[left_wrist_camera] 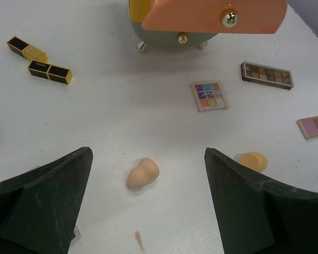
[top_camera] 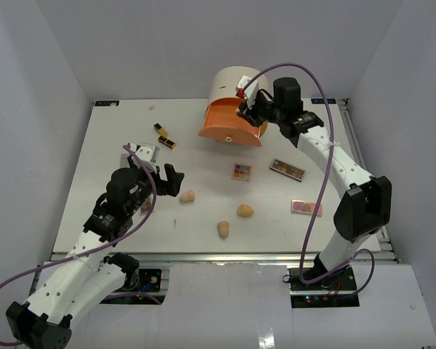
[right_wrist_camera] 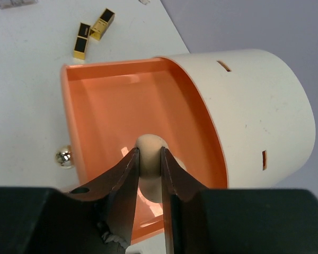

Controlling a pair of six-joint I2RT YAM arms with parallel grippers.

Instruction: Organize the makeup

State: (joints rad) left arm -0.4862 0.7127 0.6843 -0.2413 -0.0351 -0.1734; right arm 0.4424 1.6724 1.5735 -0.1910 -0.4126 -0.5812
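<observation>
Over the pulled-out orange drawer, the right gripper pinches a tan sponge. Its two fingers touch the sponge on both sides. The drawer sticks out of the round cream box at the far side of the table. On the left side, the left gripper hangs wide open and holds nothing. Three more sponges lie loose on the table: the left sponge near the left gripper, the middle sponge and the front sponge. The square palette, the brown palette and the pink palette lie apart further right. Two lipsticks lie near each other at the far left.
</observation>
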